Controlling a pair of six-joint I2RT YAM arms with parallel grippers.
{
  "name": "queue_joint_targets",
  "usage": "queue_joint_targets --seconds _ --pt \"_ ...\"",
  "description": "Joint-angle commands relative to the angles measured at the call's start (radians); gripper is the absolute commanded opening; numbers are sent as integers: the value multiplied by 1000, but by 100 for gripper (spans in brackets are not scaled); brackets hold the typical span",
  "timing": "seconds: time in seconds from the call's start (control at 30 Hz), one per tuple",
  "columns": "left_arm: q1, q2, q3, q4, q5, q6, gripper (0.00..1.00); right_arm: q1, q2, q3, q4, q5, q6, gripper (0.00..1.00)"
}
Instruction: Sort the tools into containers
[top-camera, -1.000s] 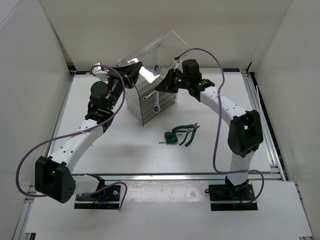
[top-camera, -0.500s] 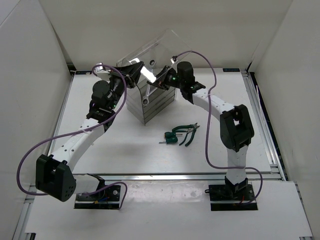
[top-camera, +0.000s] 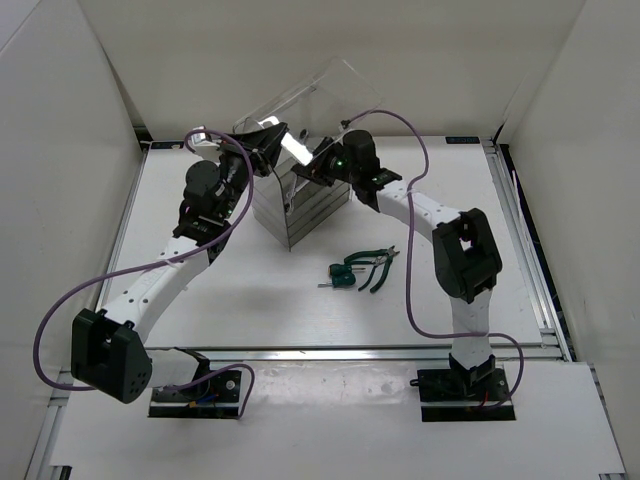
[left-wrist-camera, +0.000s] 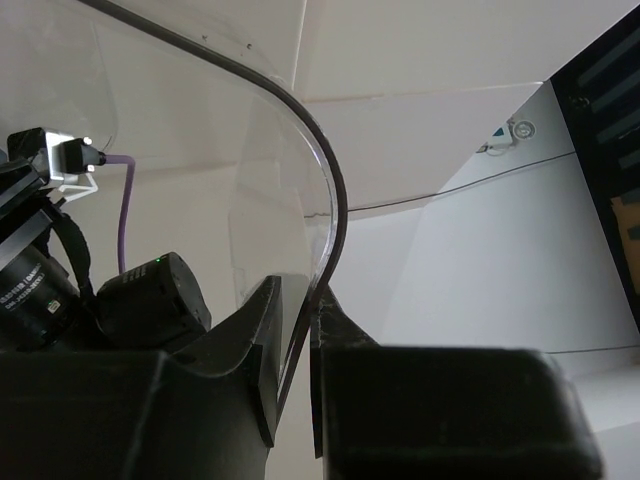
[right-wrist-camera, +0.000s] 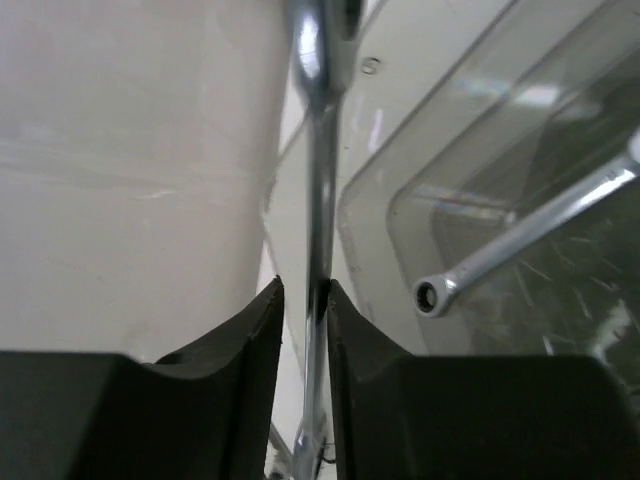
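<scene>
The right gripper (right-wrist-camera: 305, 300) is letting go of a wrench (right-wrist-camera: 318, 180). This is a slim, bright silver bar that runs straight up from between the dark fingers, its polished shaft catching the light and its upper end widening into a head at the top of the wrist view. From above, this gripper hangs over the far right corner of the organiser (top-camera: 300, 215), a boxy stack of smoky-clear drawers standing mid-table at an angle. A second wrench (right-wrist-camera: 530, 230), silver too, lies slantwise inside the clear top compartment (right-wrist-camera: 365, 240), with its small ring end pointing toward the first one and apart from it. The left gripper (left-wrist-camera: 297, 330) is pinched shut on the curved edge of the transparent lid (left-wrist-camera: 335, 200), which stands tilted up and back over the organiser. On the white table (top-camera: 250, 290), near the organiser and in front of it, lie the dark-green-handled pliers (top-camera: 380, 266). Just to their left are the two stubby green screwdrivers (top-camera: 343, 275), lying close together.
</scene>
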Motion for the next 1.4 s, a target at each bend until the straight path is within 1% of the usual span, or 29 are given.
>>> queue_joint_targets --seconds 0.0,0.03,0.13,0.4,0.5,0.53,0.6,0.63,0.67,0.7,0.77,0.8,0.83,0.97,1.07,1.17,1.3,1.37 --pt "-12 6 -4 -55 11 -133 10 -34 6 35 -58 97 7 29" --pt "-12 3 -4 -53 11 -135 10 -31 12 44 -105 93 1 37" --pt "-10 0 -17 -55 5 -133 10 -47 9 63 -162 76 -18 44" --pt "-12 -37 -87 -59 11 -109 10 -77 -80 40 -242 50 -18 51" --pt "-10 -52 -105 -68 29 -57 10 -93 -141 14 -239 21 -3 49" --pt "-7 -64 -119 -71 30 -38 11 -96 -156 -14 -232 8 13 48" --pt "-4 -77 -138 -81 36 17 18 -111 -196 -35 -209 -33 25 46" --pt "-1 -83 -161 -79 48 43 24 -108 -209 -47 -209 -41 34 46" --pt "2 -98 -174 -82 54 68 24 -114 -218 -49 -209 -50 37 45" --pt "2 -104 -185 -82 60 124 26 -117 -233 -51 -209 -67 39 45" --pt "6 -129 -217 -91 80 180 36 -117 -249 -61 -209 -81 25 45" --pt "6 -135 -230 -100 79 215 43 -114 -270 -72 -209 -82 28 45" --pt "9 -139 -240 -108 94 233 57 -117 -282 -81 -180 -81 34 45" --pt "10 -208 -279 -199 109 301 79 -126 -338 -190 -132 -88 68 45" --pt "13 -245 -282 -255 115 361 85 -139 -368 -251 -83 -97 96 45" --pt "13 -267 -285 -285 115 390 91 -142 -388 -275 -63 -101 105 45" --pt "13 -296 -267 -265 112 428 93 -157 -411 -333 -96 -99 117 45" --pt "14 -294 -239 -259 128 488 94 -175 -448 -365 -145 -85 120 45"
